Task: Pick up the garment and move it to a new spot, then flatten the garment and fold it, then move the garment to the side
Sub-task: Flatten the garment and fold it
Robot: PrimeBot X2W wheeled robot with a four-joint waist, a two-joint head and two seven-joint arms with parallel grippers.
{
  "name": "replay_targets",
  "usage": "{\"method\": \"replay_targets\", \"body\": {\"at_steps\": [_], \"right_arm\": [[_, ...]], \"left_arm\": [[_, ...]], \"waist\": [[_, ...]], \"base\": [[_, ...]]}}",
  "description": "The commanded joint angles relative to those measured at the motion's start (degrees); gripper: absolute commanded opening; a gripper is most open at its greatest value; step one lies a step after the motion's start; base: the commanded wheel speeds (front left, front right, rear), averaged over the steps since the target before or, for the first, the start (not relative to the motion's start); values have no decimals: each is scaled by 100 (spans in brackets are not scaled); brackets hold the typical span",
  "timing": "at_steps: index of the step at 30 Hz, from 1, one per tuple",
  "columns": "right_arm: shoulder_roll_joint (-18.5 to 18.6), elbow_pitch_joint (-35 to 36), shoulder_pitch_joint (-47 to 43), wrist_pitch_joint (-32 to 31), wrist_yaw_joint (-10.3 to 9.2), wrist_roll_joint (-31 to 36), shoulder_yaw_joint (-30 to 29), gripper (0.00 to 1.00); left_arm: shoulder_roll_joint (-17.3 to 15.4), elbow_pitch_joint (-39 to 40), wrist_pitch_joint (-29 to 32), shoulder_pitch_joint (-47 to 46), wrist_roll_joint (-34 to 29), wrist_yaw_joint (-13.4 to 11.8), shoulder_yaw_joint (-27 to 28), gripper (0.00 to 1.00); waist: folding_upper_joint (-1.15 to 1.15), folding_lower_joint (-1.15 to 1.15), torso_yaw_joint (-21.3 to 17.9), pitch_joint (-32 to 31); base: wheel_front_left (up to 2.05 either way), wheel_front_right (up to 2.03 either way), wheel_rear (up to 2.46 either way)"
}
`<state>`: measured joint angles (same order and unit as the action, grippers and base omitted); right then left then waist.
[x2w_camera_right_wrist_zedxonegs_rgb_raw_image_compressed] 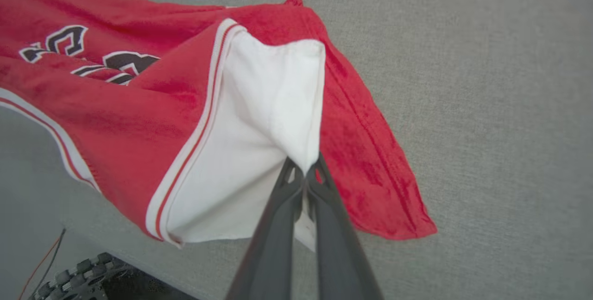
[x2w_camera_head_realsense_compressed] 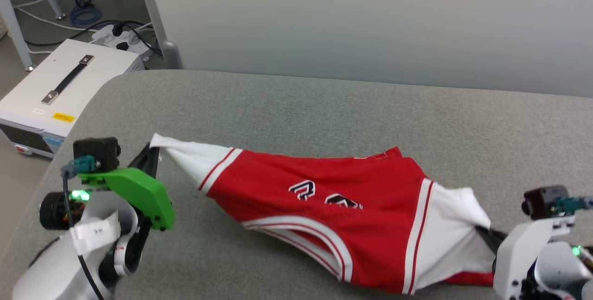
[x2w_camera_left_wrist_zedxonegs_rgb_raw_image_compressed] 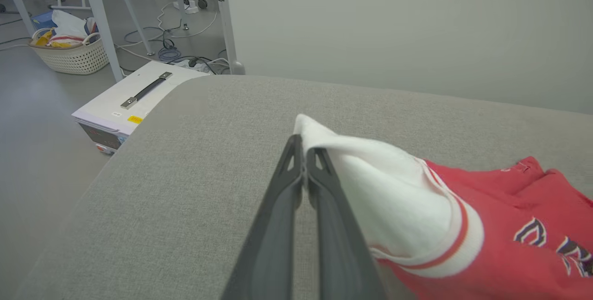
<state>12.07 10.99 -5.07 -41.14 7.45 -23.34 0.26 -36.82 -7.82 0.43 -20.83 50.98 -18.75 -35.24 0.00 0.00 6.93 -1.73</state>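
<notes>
Across mid-frame, the garment (x2w_camera_head_realsense_compressed: pixel 380 189) is pinched at its white ends by the closed left gripper (x2w_camera_left_wrist_zedxonegs_rgb_raw_image_compressed: pixel 303 152) and right gripper (x2w_camera_right_wrist_zedxonegs_rgb_raw_image_compressed: pixel 305 170); its creased lettering (x2w_camera_head_realsense_compressed: pixel 303 190) cannot be read.

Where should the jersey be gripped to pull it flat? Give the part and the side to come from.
Grip the jersey by its two white end corners, each from its own outer side. It lies stretched lengthwise between them, and those corners stick out thin and free. The left gripper and right gripper are shut on them.
</notes>
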Motion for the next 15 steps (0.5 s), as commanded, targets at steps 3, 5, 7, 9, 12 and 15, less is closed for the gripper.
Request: {"method": "replay_targets", "body": {"at_steps": [3,5,7,9,12,15], "right_arm": [[214,-206,737,5,3,56,-136,0],[367,-436,1178,10,3,43,-159,0],[523,-713,1653,72,3,27,-185,0],[668,-992,2170,210,3,39,-229,0],[875,-1425,2969,422,3,91,-159,0],[1037,-1898,3808,673,3,132,-46,0]], "left_arm": [[-50,-110,126,-501,-6,214,102,0],[-23,-242,214,-837,32,375,139,0],[28,-435,301,-1225,17,522,141,0],[108,-667,352,-1670,-36,656,140,0],[278,-1119,402,-2393,-147,873,108,0],[450,-1670,356,-3104,-254,1075,109,0]], "waist": [[0,0,-90,122],[0,0,-111,225],[0,0,-126,332],[0,0,-136,458],[0,0,-156,648],[0,0,-203,847]], "base": [[0,0,0],[0,0,0],[0,0,0],[0,0,0],[0,0,0],[0,0,0]]}}
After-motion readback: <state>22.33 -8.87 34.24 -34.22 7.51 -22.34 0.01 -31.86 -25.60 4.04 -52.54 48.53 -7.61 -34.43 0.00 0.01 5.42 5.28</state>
